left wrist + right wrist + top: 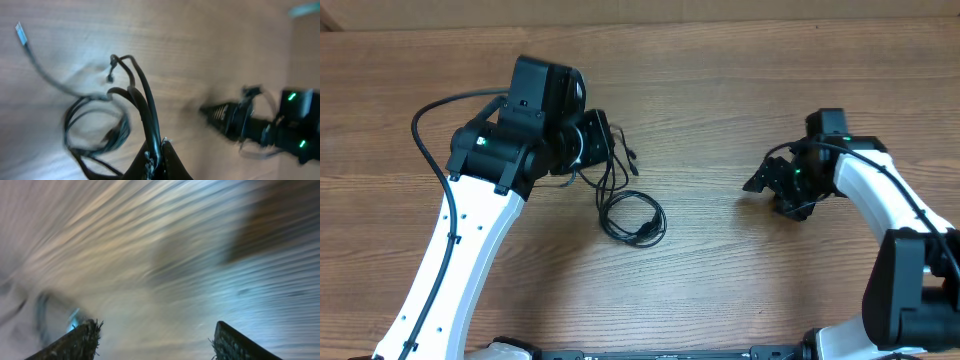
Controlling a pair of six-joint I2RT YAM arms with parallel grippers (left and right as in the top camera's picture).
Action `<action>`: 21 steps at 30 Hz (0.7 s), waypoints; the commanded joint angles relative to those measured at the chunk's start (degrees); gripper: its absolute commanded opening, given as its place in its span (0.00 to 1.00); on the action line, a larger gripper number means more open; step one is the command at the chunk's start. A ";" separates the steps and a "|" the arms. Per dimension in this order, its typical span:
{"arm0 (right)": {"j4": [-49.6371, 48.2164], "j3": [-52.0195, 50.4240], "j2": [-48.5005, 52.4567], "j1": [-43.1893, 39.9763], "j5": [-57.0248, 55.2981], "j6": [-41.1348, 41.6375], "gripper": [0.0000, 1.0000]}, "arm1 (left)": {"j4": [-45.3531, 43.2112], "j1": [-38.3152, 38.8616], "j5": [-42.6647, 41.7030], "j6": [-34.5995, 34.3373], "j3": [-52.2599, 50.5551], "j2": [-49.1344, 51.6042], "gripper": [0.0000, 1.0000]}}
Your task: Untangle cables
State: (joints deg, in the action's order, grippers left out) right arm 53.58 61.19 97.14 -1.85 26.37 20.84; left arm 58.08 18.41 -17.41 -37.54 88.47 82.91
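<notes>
Several cables (pixel 642 232): coiled left of centre.
Left gripper (pixel 161 146): clamped on lifted strands.
Right gripper (pixel 767 180): spread, empty, well right.
Handling: judged light, limp; best taken near a plug (pixel 19 30).

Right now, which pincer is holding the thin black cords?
The left pincer, shut on the thin black cables; the right pincer stands open and empty.

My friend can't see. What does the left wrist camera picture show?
The left gripper is shut on thin black cables, which loop in a tangle over a wooden table. The right gripper looks blurry toward the picture's right side, apart from them.
</notes>
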 commanded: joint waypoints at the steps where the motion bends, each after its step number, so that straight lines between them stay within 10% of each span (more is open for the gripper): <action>1: 1.62 1.88 -2.67 1.22 21.53 -11.87 0.83 | -4.15 0.26 -0.48 -6.10 -0.22 -0.09 0.04; 7: 2.73 1.79 -2.71 8.96 24.04 -3.72 1.00 | -9.68 0.33 -0.42 -10.05 -0.17 -0.11 0.04; 15: 0.11 1.77 -2.69 22.25 -1.29 46.93 1.00 | -8.48 0.37 0.94 -9.88 -0.20 -0.09 0.04; 21: -9.40 1.77 -2.62 29.14 -3.65 56.08 1.00 | -5.62 0.37 3.19 -10.56 -0.20 -0.09 0.04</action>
State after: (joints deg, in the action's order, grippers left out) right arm 46.50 61.60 96.03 24.60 26.65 64.95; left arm 52.03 18.41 -16.08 -46.83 88.47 82.91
